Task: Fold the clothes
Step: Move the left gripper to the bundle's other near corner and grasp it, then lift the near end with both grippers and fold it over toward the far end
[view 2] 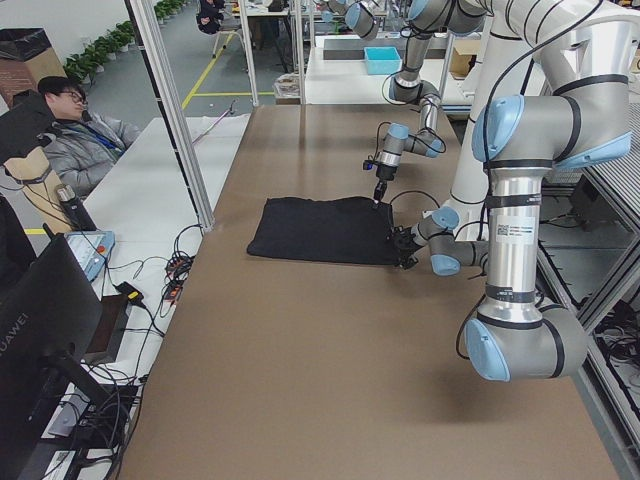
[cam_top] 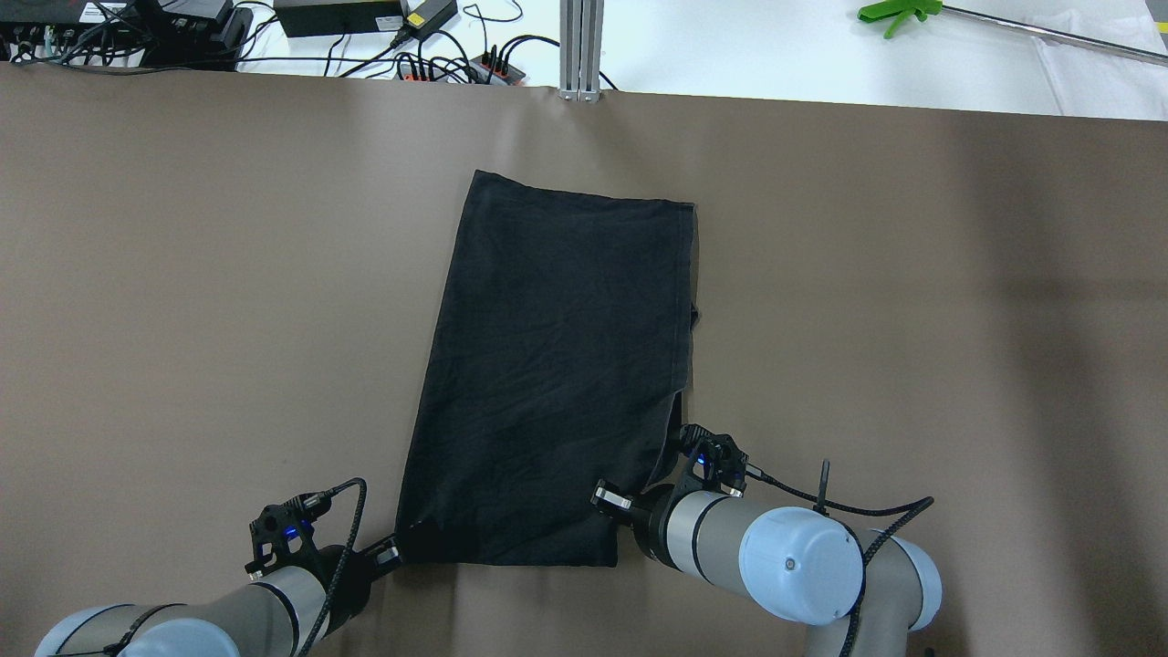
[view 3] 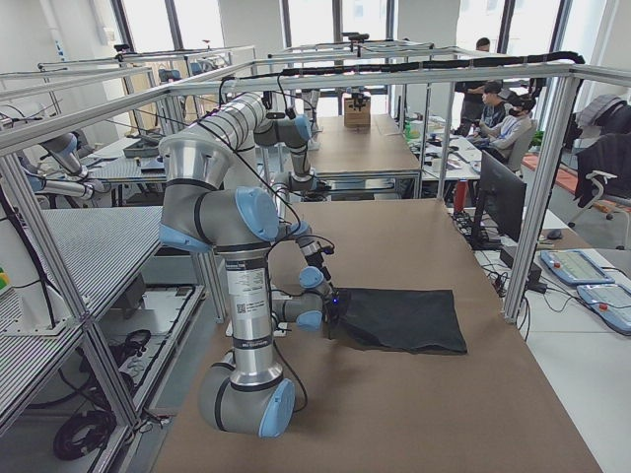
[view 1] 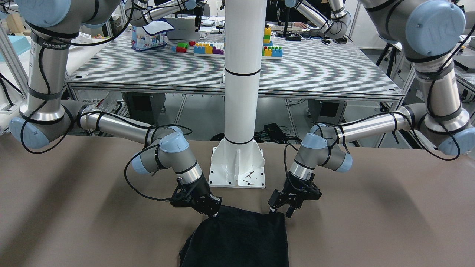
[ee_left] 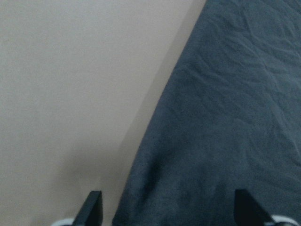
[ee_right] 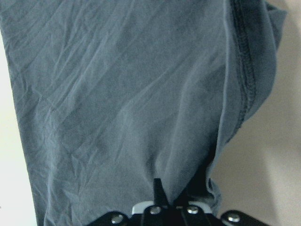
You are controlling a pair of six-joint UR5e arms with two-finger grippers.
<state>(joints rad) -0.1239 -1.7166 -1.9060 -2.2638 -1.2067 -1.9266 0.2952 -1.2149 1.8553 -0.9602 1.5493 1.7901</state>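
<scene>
The black cloth (cam_top: pixel 557 365) lies flat on the brown table (cam_top: pixel 912 319), with a folded hem along its right edge. My left gripper (view 1: pixel 281 212) is open at the cloth's near left corner. In the left wrist view its fingertips (ee_left: pixel 94 209) stand wide apart, with that corner of the cloth (ee_left: pixel 225 117) between them. My right gripper (view 1: pixel 213 214) is at the near right corner. In the right wrist view it (ee_right: pixel 181 197) is shut on a pinch of the cloth (ee_right: pixel 117 94) close to the hem.
The white pillar's base plate (view 1: pixel 237 170) stands on the table just behind both grippers. Cables and power bricks (cam_top: pixel 365 27) and an aluminium post (cam_top: pixel 581 46) lie past the table's far edge. A green tool (cam_top: pixel 890 14) lies at the far right.
</scene>
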